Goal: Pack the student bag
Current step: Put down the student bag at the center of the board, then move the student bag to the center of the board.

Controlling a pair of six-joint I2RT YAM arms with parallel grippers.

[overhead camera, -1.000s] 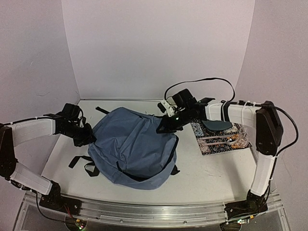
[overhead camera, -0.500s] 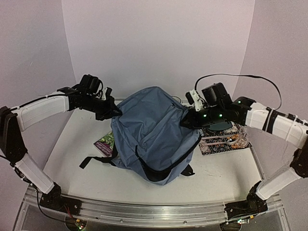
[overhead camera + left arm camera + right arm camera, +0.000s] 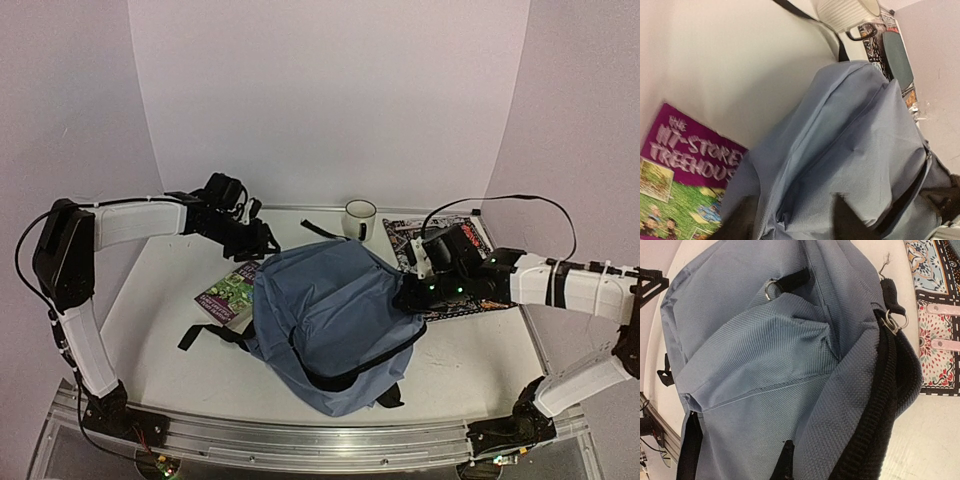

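The student bag [image 3: 330, 315] is a big slate-blue backpack slumped mid-table, its black straps trailing left and front. My left gripper [image 3: 262, 243] hovers at the bag's back-left corner. In the left wrist view its fingers [image 3: 742, 220] stand apart, and bag fabric [image 3: 855, 130] lies loose between and beyond them; the gripper [image 3: 795, 222] is open. My right gripper [image 3: 410, 297] is shut on the bag's right edge. The right wrist view shows one dark fingertip [image 3: 787, 460] pressed into the blue cloth [image 3: 750, 365] beside the black zipper trim [image 3: 880, 405].
A purple and green storybook [image 3: 232, 290] lies flat at the bag's left, also in the left wrist view [image 3: 680, 170]. A white mug [image 3: 359, 218] stands at the back. A patterned mat [image 3: 400, 235] lies at the right behind my right arm.
The bag, held up by both grippers half a second ago, has come down and shifted right. My left gripper has opened and let go of it. The book and mug now show.
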